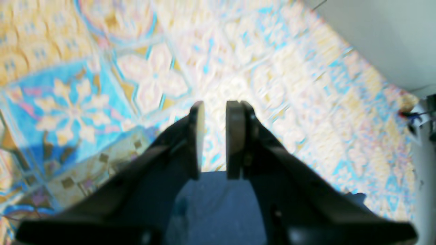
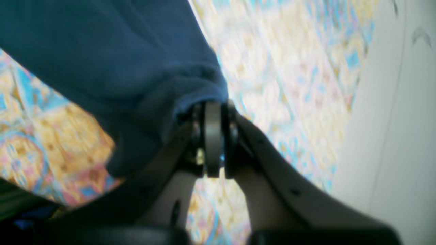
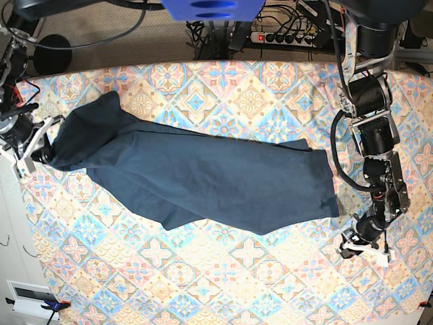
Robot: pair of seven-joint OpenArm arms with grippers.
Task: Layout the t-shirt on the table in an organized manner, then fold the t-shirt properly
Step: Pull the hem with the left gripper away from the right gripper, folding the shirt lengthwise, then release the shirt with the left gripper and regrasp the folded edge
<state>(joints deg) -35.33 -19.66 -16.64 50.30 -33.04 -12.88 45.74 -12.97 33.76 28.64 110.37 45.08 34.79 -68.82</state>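
Mostly spread: the t-shirt [image 3: 203, 179] lies lengthwise across the middle of the table [image 3: 223, 284], one end pinched, the other free.
Navy cloth reaches from near the table's left edge in the base view to near its right edge, wrinkled and bunched at the left. Right gripper [image 2: 213, 112] is clamped on the bunched corner by that left edge. Left gripper [image 1: 215, 112], near the right edge just past the hem, has its jaws slightly parted, nothing between them.
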